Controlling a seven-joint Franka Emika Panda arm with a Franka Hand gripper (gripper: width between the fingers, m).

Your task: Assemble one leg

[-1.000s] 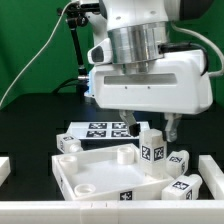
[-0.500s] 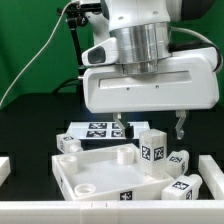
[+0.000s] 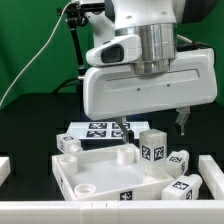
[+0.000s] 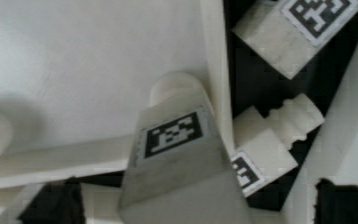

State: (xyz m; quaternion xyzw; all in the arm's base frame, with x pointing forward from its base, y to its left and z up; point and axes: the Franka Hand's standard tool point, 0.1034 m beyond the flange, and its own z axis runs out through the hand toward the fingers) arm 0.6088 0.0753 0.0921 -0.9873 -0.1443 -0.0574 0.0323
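An upright leg (image 3: 152, 147), a chunky white peg with a tag, stands at the panel's corner on the exterior view's right. It also shows in the wrist view (image 4: 179, 130). More legs (image 3: 178, 160) lie beside it, two of them in the wrist view (image 4: 265, 150). The large white tray-like panel (image 3: 75, 172) lies in front. My gripper (image 3: 150, 124) hangs just above the upright leg, open and empty, its fingers (image 3: 182, 120) spread wide on either side. In the wrist view the gripper (image 4: 194, 205) holds nothing between its dark fingertips (image 4: 51, 205).
The marker board (image 3: 92, 129) lies behind the panel. A white rail (image 3: 100, 212) runs along the front, with white blocks at both sides. A stand with cables (image 3: 78, 40) rises at the back on the exterior view's left.
My gripper has stayed above the upright leg and its fingers have spread wider apart. The leg has stayed where it stands.
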